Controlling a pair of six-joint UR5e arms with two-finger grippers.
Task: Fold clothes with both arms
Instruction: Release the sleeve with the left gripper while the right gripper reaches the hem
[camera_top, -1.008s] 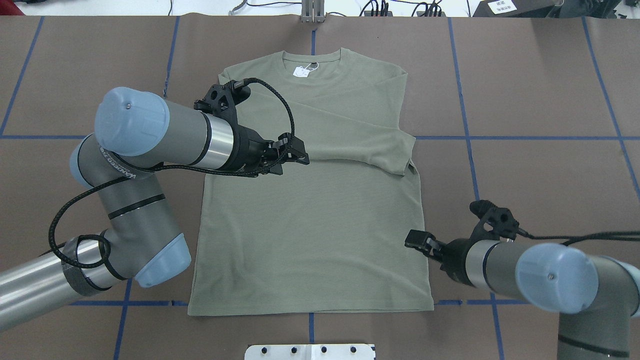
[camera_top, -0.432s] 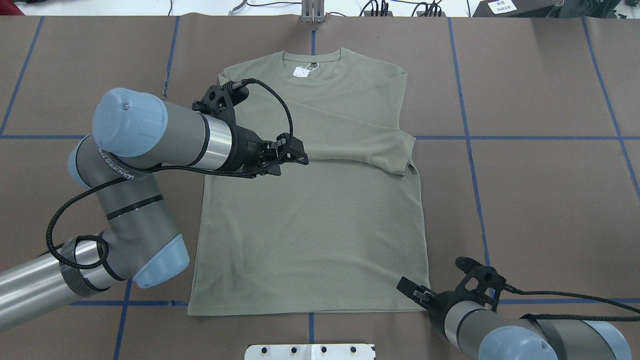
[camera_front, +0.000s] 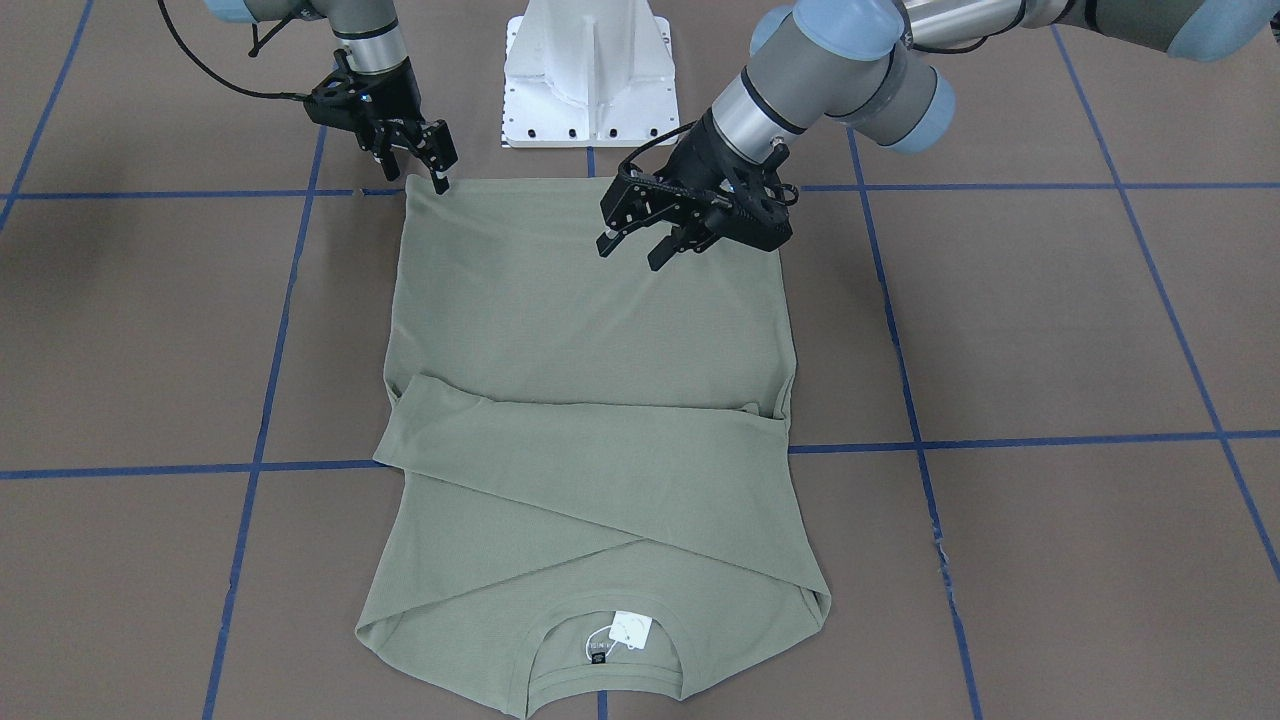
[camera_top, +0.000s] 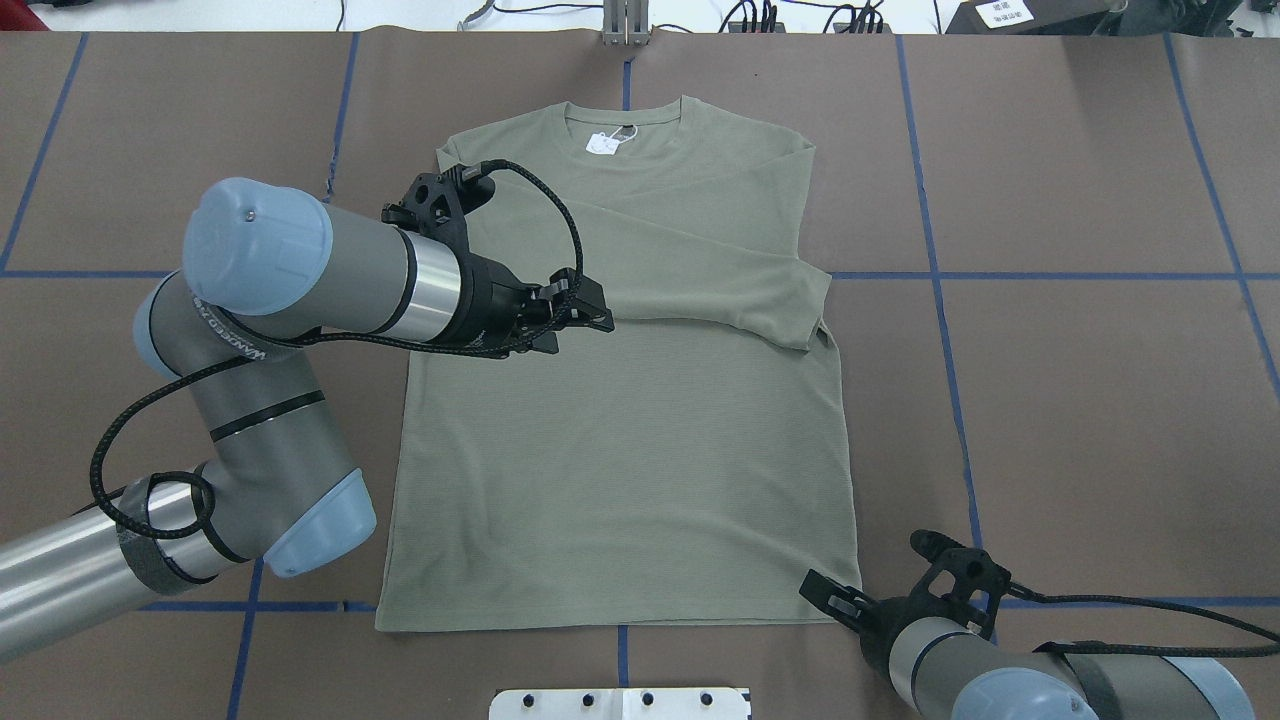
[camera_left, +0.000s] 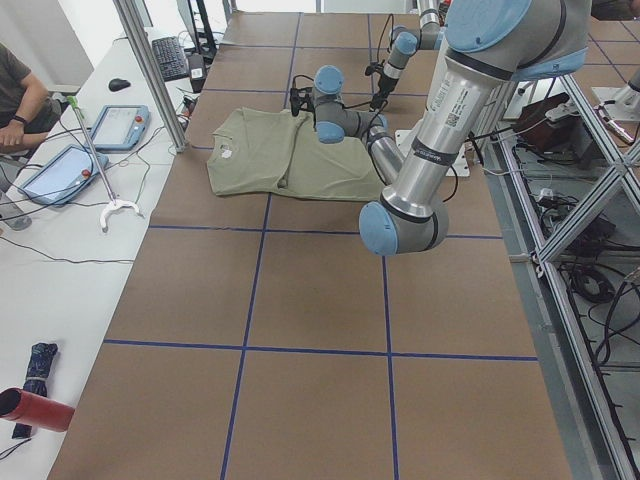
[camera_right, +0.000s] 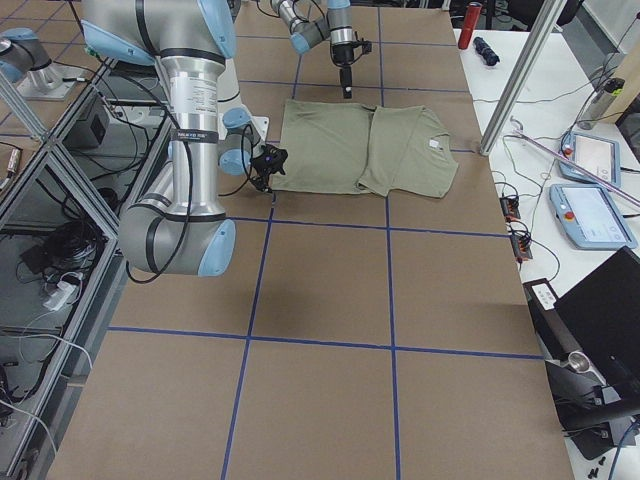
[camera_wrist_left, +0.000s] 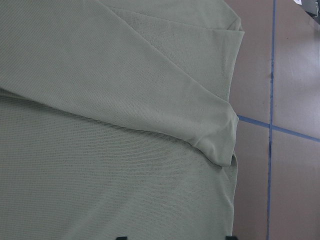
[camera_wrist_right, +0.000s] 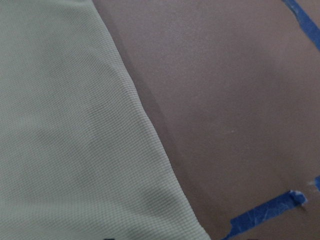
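Shirt (camera_top: 620, 450) lies flat on the tabletop (camera_top: 1080, 400), centred in front of the robot, collar on the far side, hem on the robot's side. White tag (camera_top: 603, 143) shows inside the collar. Both sleeves are folded across the chest and cross each other. The top sleeve (camera_top: 700, 275) runs from the robot's left shoulder side over to the right, and its cuff pokes just past the shirt's right side edge. Body below the sleeves is smooth, hem straight.

Left gripper (camera_front: 630, 250) hovers over the shirt body on the robot's left half, just on the hem side of the folded sleeve. Jaws spread, nothing between them. Its wrist view looks down on the cuff and side edge from above the cloth.

Right gripper (camera_front: 415, 172) sits at the hem corner on the robot's right, low to the tabletop. Jaws apart, no cloth pinched. One fingertip (camera_front: 440, 182) is right at the corner, but I can't tell whether it touches. Its wrist view shows the shirt's side edge and bare tabletop beside it.

Blue tape lines (camera_top: 1050, 275) grid the tabletop. White base block (camera_front: 590, 75) is just beyond the hem on the robot's side.
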